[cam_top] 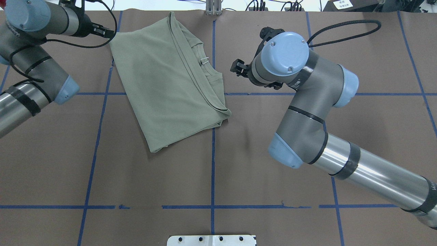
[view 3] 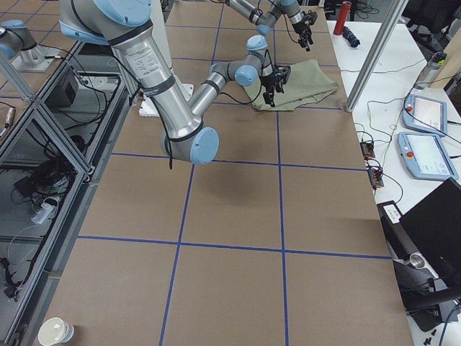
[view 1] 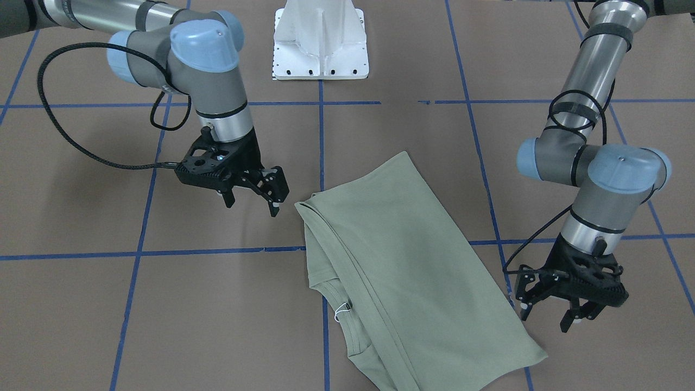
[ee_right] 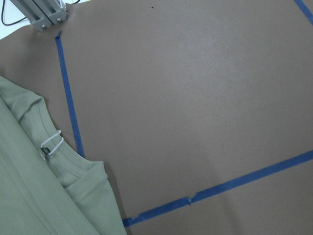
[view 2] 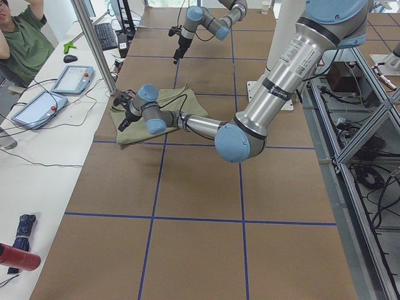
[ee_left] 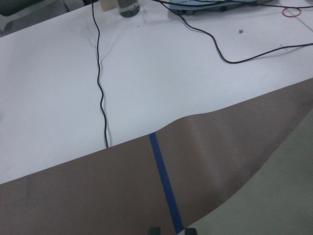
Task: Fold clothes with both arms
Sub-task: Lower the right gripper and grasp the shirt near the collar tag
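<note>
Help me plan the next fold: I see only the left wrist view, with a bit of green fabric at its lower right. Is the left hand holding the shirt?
Observer: No. In the front-facing view the left hand is open and holds nothing, just beside the shirt's edge.
Operator: And the right hand?
Observer: The right hand is open too, off the opposite side and clear of the fabric.
Operator: How does the shirt lie?
Observer: Folded flat, with its neckline and white string tag showing along the right hand's side.
</note>
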